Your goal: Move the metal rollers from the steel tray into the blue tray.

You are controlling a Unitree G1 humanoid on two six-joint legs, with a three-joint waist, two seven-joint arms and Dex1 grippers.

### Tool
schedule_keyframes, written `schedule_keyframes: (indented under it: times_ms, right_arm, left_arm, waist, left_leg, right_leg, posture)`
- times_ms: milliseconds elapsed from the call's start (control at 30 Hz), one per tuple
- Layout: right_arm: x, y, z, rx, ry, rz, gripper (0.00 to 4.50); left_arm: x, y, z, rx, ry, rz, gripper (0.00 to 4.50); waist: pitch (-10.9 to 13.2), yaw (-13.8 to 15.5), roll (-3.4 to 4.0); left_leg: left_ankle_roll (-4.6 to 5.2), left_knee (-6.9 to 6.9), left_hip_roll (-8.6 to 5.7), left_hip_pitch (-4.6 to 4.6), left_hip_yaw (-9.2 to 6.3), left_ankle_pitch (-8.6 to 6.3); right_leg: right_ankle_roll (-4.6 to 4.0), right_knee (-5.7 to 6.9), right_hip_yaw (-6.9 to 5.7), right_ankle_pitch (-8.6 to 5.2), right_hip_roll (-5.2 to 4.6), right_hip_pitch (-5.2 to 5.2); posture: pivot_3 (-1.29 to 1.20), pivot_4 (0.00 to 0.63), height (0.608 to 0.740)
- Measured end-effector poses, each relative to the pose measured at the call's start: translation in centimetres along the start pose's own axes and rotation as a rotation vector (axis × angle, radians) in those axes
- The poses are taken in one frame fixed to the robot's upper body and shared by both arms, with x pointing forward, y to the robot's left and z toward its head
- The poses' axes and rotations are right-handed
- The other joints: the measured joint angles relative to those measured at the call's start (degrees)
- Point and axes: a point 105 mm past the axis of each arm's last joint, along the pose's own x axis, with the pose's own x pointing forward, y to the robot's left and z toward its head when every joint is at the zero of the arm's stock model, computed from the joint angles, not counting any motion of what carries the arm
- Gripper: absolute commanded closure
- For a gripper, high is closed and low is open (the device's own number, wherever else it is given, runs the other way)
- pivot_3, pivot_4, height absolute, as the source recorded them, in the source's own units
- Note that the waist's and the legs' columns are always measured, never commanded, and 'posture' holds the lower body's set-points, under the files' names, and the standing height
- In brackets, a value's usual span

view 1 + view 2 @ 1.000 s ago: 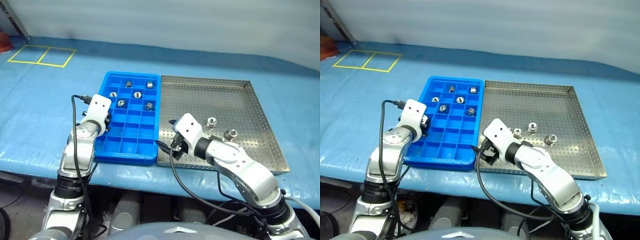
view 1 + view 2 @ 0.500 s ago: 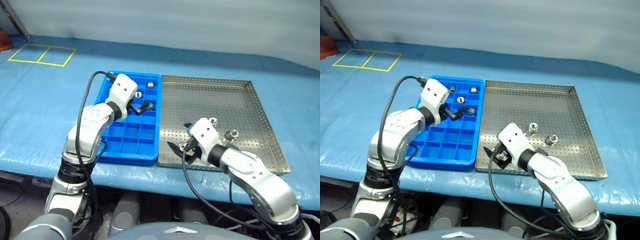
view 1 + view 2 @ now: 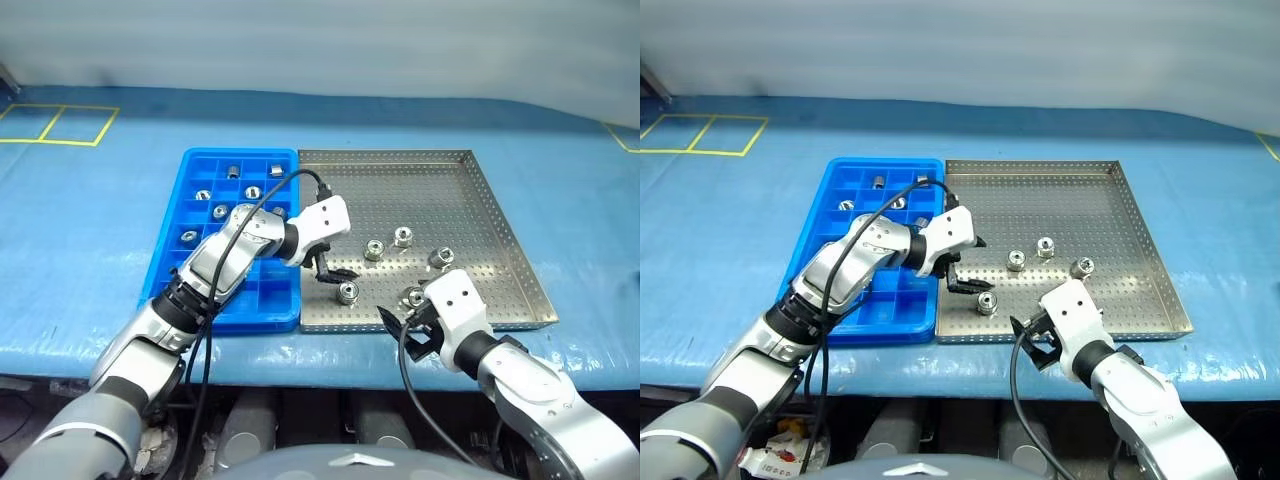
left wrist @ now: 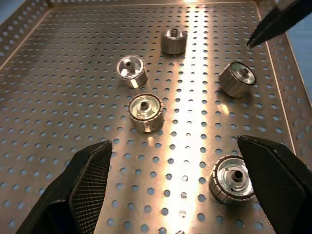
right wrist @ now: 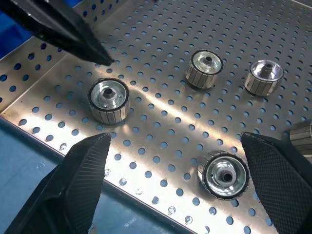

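The steel tray [image 3: 480,190] lies right of the blue tray [image 3: 240,305]. Several metal rollers sit in the blue tray's far compartments. Several more lie on the steel tray's near half, such as the roller [image 3: 403,237]. My left gripper [image 3: 335,272] reaches across over the steel tray, open and empty, just above and behind the nearest roller [image 3: 347,291]. In the left wrist view that roller [image 4: 232,185] lies near one finger [image 4: 278,175]. My right gripper [image 3: 405,325] hangs open and empty at the steel tray's front rim, beside another roller [image 5: 223,174].
Both trays rest on a blue-covered table [image 3: 100,250]. Yellow tape squares [image 3: 55,125] mark its far left. The far half of the steel tray is bare perforated floor. The two grippers are close together near the tray's front edge.
The view has shifted. My left gripper opened over the blue tray, then swung right onto the steel tray. My right gripper drew back to the steel tray's front rim.
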Motion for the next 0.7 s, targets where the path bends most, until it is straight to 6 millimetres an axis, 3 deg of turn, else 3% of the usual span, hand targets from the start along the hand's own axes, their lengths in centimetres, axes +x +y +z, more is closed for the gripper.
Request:
schedule_keyframes:
  times_ms: [233, 567, 700]
  right_arm:
    - [0.0, 0.1, 0.0, 0.019, -0.016, -0.030, 0.00]
    - [0.4, 0.5, 0.7, 0.020, -0.047, -0.023, 0.00]
    - [0.4, 0.6, 0.7, 0.022, -0.049, -0.025, 0.00]
  left_arm:
    - [0.7, -0.5, -0.5, 0.078, 0.075, -0.112, 0.04]
    - [2.5, -2.3, -3.0, 0.178, 0.226, -0.234, 0.04]
    - [3.1, -2.5, -3.1, 0.202, 0.242, -0.241, 0.85]
  waist:
    - [0.00, -0.86, 0.00]
    - [0.00, -1.10, 0.00]
    - [0.00, -1.12, 0.00]
  left_leg:
    - [0.02, 0.00, -0.01, -0.01, 0.02, -0.01]
    - [0.02, 0.06, -0.01, -0.01, 0.02, -0.01]
    - [0.03, 0.05, -0.01, -0.03, 0.03, -0.01]
  right_leg:
    - [0.01, -0.02, 0.04, 0.00, -0.01, 0.00]
    - [0.01, 0.02, 0.06, 0.00, 0.01, -0.01]
    - [0.01, 0.01, 0.06, 0.00, 0.01, -0.02]
  posture:
    - [-0.07, 0.150, 0.740]
    - [-0.07, 0.150, 0.740]
    - [-0.07, 0.150, 0.740]
